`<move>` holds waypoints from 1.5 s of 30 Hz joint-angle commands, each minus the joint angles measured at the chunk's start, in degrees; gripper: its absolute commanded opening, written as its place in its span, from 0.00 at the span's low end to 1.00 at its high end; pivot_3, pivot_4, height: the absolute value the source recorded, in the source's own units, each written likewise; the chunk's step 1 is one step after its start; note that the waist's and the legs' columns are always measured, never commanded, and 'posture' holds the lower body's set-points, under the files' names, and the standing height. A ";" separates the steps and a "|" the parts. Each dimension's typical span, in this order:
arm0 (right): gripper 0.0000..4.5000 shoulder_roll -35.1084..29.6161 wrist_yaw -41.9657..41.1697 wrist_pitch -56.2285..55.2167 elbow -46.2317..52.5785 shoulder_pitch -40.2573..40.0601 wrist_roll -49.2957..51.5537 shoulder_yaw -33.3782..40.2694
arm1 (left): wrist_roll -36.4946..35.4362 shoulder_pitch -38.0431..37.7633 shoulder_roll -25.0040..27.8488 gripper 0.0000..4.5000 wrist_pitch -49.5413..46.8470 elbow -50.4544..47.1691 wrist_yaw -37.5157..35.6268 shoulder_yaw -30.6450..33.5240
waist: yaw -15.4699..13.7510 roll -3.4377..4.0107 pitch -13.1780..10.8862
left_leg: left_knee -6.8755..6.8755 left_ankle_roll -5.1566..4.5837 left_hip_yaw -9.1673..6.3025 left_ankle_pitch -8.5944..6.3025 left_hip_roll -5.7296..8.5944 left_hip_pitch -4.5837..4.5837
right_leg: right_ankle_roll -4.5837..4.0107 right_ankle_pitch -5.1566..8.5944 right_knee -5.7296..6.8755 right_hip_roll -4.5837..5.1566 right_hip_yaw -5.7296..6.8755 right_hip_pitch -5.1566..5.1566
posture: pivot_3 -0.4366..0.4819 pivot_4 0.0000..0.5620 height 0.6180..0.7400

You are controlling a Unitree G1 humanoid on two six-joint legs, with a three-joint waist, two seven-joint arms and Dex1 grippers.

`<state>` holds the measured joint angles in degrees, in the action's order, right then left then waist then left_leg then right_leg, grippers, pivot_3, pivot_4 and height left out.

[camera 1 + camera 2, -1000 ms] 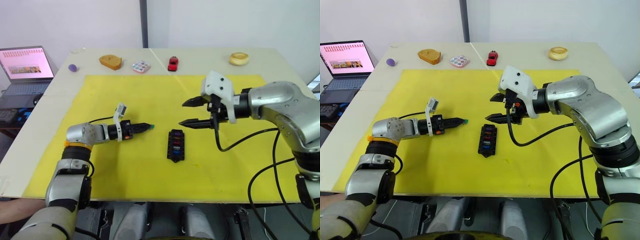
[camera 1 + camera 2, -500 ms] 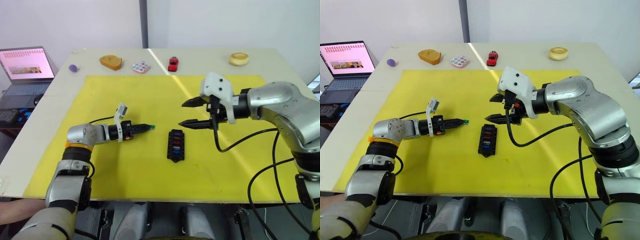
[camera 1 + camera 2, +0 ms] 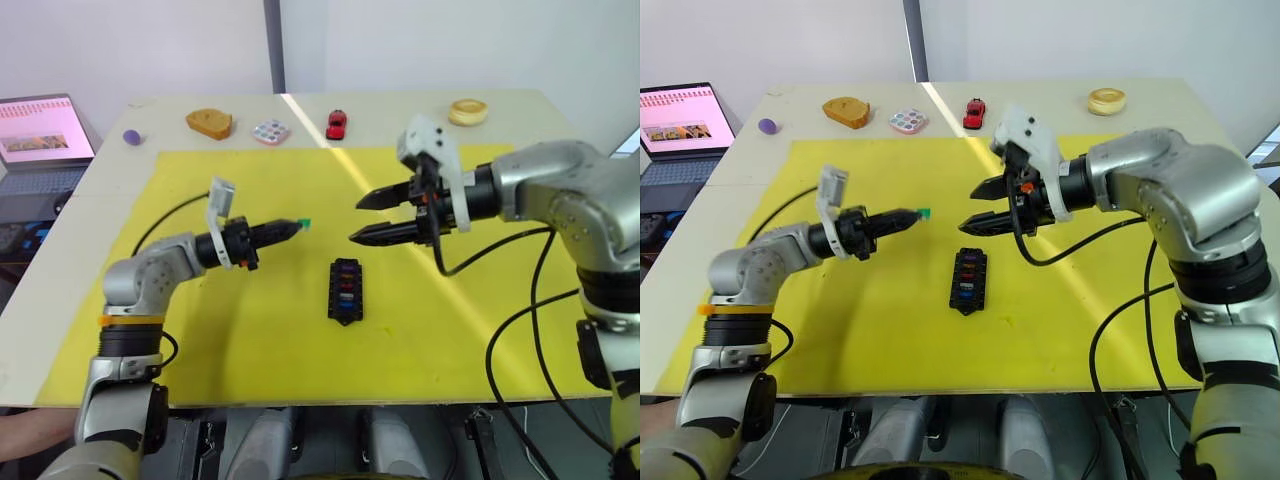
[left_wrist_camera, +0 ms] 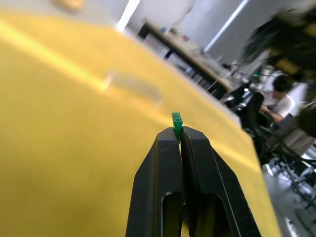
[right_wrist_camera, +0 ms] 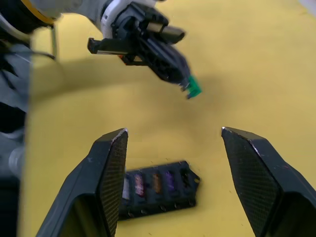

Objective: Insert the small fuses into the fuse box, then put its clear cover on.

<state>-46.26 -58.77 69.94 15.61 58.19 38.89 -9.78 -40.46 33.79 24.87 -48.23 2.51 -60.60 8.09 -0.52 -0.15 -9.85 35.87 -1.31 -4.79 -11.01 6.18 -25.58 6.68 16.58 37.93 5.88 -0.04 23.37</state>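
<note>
Left gripper point(image 3: 292, 229), raised over the yellow mat point(image 3: 200, 320), is clamped on one green fuse point(image 3: 304, 224) protruding past its fingertips. One fuse box point(image 3: 345, 291) lies on the mat below and between both grippers, its slots holding several coloured fuses too small to count. Right gripper point(image 3: 356, 219), fingers spread wide, hovers just beyond the box. One clear cover point(image 4: 133, 88) appears faintly ahead of the left fingers.

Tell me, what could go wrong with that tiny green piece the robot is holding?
The left gripper pinches the green fuse only by its very edge, up in the air, so it might slip out and fall on the yellow mat. The fuse box slots are tiny, so it may miss the empty one.
</note>
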 commanded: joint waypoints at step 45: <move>0.13 2.99 2.64 11.47 -5.09 10.93 13.39 7.05 | -11.55 8.02 5.57 0.00 -1.87 -15.24 2.04 -2.99 | -0.03 -0.02 -0.02 | 0.00 -0.02 0.01 0.00 0.01 0.01 | 0.00 0.00 -0.04 -0.02 0.01 -0.02 | 0.48 0.27 1.00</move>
<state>-43.34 -55.95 82.23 8.92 68.30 51.65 -3.75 -51.75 41.28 30.20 -50.87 -11.47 -58.75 5.18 -0.55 -0.17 -9.87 35.87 -1.32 -4.78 -11.00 6.19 -25.58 6.69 16.58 37.90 5.86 -0.03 23.36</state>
